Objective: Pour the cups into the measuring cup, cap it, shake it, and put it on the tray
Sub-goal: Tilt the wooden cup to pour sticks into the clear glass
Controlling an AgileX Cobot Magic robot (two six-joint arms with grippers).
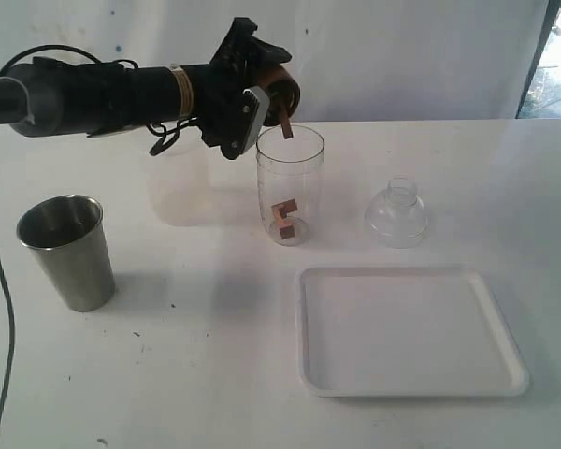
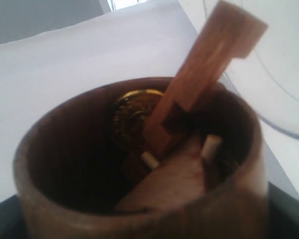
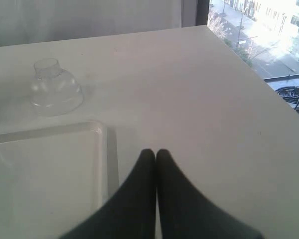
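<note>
White tabletop: my left gripper clamps the tipped wooden cup, the measuring cup just below its jaws, which I reckon light, thin-walled, slippery, best gripped mid-wall, while my right gripper sits pinched together, empty, tray just ahead.

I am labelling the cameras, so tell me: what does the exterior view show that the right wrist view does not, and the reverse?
Only the exterior view: the steel tumbler, the measuring cup with wooden pieces inside, and the left end effector tipping the wooden cup over it. Only the right wrist view: the right end effector, closed and empty. Both: the dome lid and the tray.
</note>
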